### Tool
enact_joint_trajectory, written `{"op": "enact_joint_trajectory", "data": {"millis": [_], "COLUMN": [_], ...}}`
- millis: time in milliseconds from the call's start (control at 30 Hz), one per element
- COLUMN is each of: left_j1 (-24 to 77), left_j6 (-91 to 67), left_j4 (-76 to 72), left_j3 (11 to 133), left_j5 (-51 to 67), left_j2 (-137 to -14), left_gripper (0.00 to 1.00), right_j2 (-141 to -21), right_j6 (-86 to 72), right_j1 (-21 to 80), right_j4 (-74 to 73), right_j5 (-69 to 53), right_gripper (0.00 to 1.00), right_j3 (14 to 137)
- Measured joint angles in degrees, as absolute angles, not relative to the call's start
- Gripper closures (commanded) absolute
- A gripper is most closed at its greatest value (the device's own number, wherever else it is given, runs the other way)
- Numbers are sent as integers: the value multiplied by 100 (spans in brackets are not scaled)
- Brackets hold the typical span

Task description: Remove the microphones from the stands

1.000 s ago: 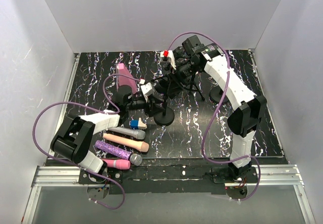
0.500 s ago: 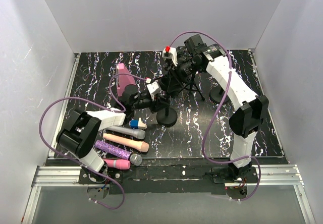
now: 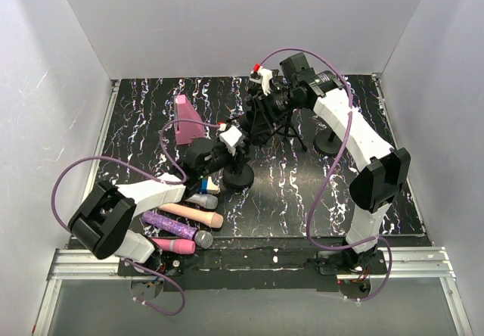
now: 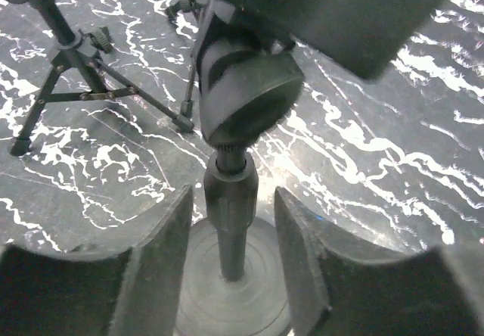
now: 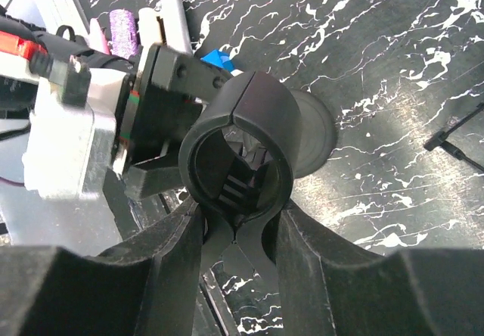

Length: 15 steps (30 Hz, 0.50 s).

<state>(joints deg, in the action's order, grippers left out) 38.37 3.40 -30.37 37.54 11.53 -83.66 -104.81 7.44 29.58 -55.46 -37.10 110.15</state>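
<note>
1. The microphone clip (image 5: 253,98) on top of the round-base stand (image 4: 231,238) is seen end-on in the right wrist view. No microphone is seen inside it, and its ribbed inside looks empty.
2. Four microphones (image 3: 189,213) are laid on the tabletop (image 3: 302,192) near the base of the left arm, in grey, peach, purple glitter and pink. Which of them belongs to this stand cannot be told.
3. The work at the stand is judged to be still under way. Probably more than the release of the stand is left.
4. The right tool (image 5: 238,215) seems to be closed on the lower part of the clip, with its fingers against both flanks.
5. The left tool (image 4: 232,200) is set narrow around the pole of the stand, above the base. Whether the pole is really pinched cannot be told.
6. The tabletop is black with white marble veins. A tripod stand (image 4: 83,86) is placed just beside, and a pink wedge-shaped object (image 3: 184,116) further left.
7. The space is closed by plain white walls (image 3: 227,26), and an aluminium rail (image 3: 249,260) is fixed along the near edge.
</note>
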Motion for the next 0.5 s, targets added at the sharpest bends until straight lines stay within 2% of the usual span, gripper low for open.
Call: {"op": "enact_joint_trajectory", "data": {"millis": [100,333,400,500], "left_j1": [3693,3535,3535,3535], "left_j6": [395,244,174,113], "left_j4": [-2818,-2895,-3041,-3179], "left_j3": [3638,3625,3638,3719], "left_j5": [1653,2635,2746,2915], "left_j2": [-8119,-8243,-8482,-8884], "left_gripper": [31,30,37,57], "right_j2": [-10481,-10481,-10481,-10484], "right_j6": [899,1570,1800,2139], "right_j1": [2902,2786,2781,2781], "right_j4": [-5614,-5857,-5942,-6136], "right_j5": [-3870,-4292,-4440,-4713], "right_gripper": [99,99,99,99], "right_j3": [11015,11013,11010,11010]}}
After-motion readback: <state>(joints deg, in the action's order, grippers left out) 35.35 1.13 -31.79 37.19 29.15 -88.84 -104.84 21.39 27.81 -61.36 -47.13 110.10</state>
